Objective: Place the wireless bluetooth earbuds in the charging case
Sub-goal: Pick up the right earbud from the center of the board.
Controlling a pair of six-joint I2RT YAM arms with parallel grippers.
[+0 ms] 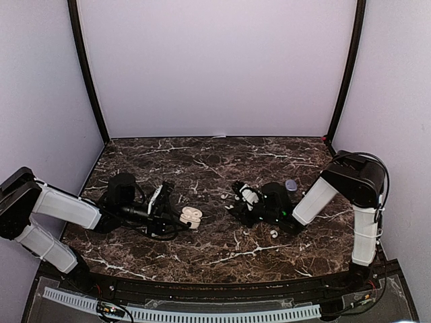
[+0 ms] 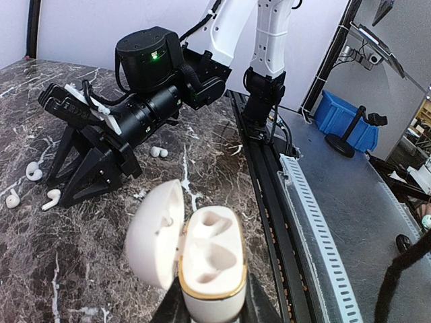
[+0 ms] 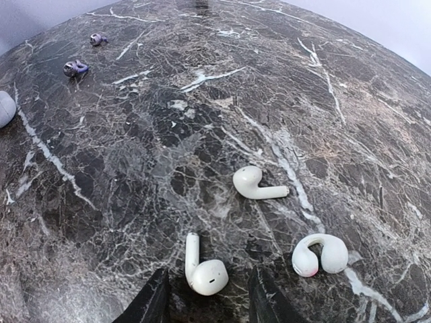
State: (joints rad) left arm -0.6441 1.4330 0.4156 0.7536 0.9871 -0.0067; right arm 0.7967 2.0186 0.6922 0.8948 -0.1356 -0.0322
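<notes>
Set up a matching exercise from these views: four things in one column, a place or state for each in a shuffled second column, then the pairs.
Things
1. charging case
2. near stemmed earbud
3. hooked earbud
4. purple earbuds

Places or states
A. far across the table in the right wrist view
B. lid open, clamped in the left gripper
C. lying between the open fingers of the right gripper
D. curled into a C, lying just right of those fingers

Pairs: 1-B, 2-C, 3-D, 4-A
</notes>
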